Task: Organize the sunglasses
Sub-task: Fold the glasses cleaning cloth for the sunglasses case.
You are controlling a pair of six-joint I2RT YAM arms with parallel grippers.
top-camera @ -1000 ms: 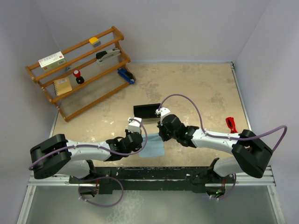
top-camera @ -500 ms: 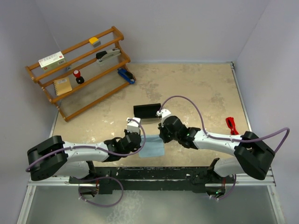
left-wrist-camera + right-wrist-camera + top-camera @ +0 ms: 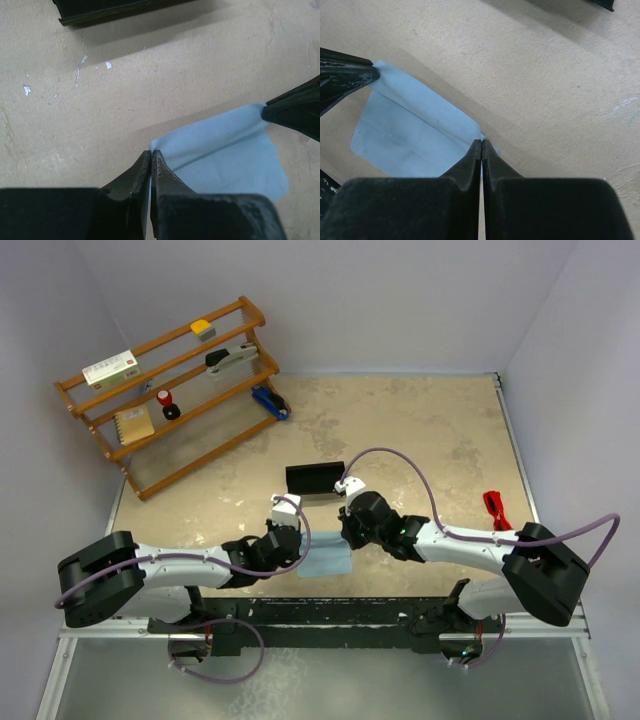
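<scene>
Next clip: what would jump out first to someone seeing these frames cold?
Both arms meet over the near middle of the table, the left gripper and the right gripper each pinched shut on a corner of a pale blue cloth spread between them. A long black case lies just beyond the cloth. The red sunglasses sit untouched, folded, by the table's right edge.

readable text: none | white box [image 3: 111, 369] on top shelf of wooden rack [image 3: 165, 339]: printed face with red and green patches, lettering too small to make out
</scene>
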